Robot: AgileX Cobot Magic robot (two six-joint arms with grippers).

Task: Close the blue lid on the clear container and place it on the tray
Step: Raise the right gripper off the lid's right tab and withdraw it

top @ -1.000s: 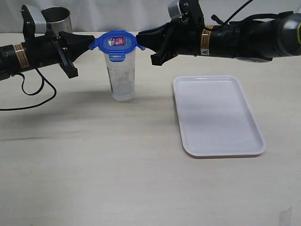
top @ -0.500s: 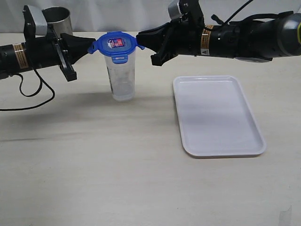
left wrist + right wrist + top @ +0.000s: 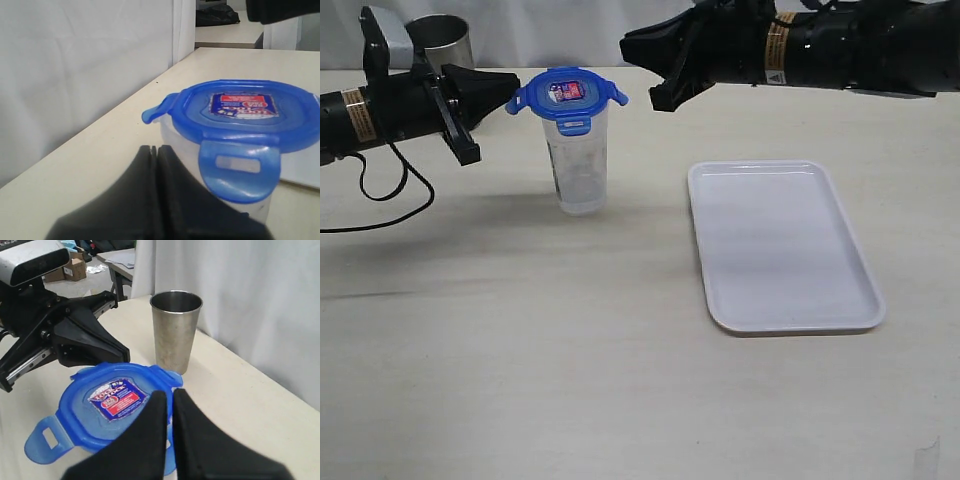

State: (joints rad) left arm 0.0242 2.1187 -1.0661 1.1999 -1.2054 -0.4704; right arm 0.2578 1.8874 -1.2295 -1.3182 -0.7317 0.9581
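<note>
The clear container stands upright on the table left of the tray. The blue lid sits on top of it, with its side flaps sticking out and its front flap hanging down. My left gripper is shut and empty, its tip just beside the lid's left flap. In the left wrist view the left gripper points at the lid. My right gripper, shut and empty, hovers above and right of the lid. In the right wrist view the right gripper is over the lid's edge.
A grey steel cup stands behind the left arm, near the table's back edge, and also shows in the right wrist view as the cup. A black cable loops on the table at the left. The white tray holds nothing.
My right gripper has lifted up and away from the lid's right flap. The left gripper has stayed where it was. The container and lid stay in place.
</note>
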